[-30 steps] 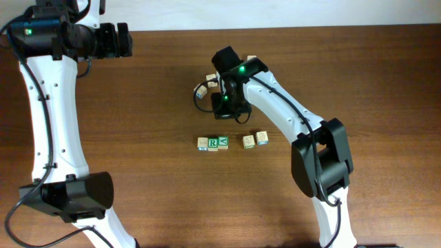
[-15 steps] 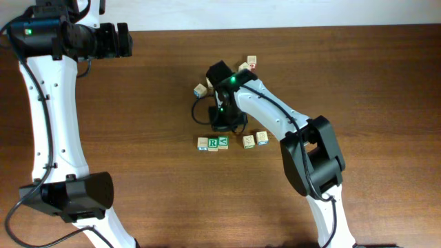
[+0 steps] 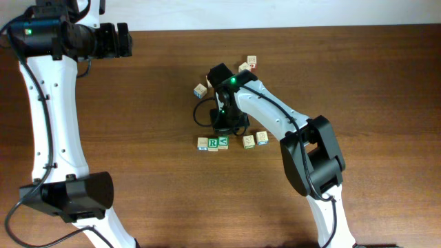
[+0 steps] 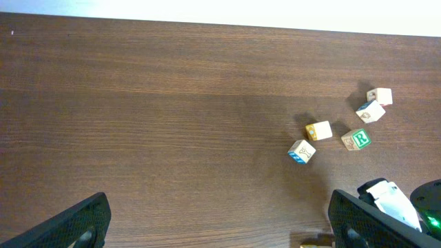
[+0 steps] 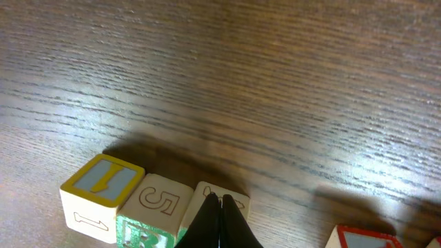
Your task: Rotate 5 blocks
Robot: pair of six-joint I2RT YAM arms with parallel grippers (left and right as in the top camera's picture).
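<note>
nearest, five blocks (image 3: pixel 213 142) lie in a row that runs left to right: three touching, then two just to their right. the right claw (image 5: pixel 220 207) is clenched tight with nothing in it. its tips sit right at the top of the third block (image 3: pixel 222 141), the green v one, coming from the far side. a cube has no long side. farther off, five more cubes (image 3: pixel 200 90) lie scattered, so ten show, though the arm may hide more. the left claw (image 3: pixel 126 39) hangs wide open and empty at the far left, so the right one is much nearer.
</note>
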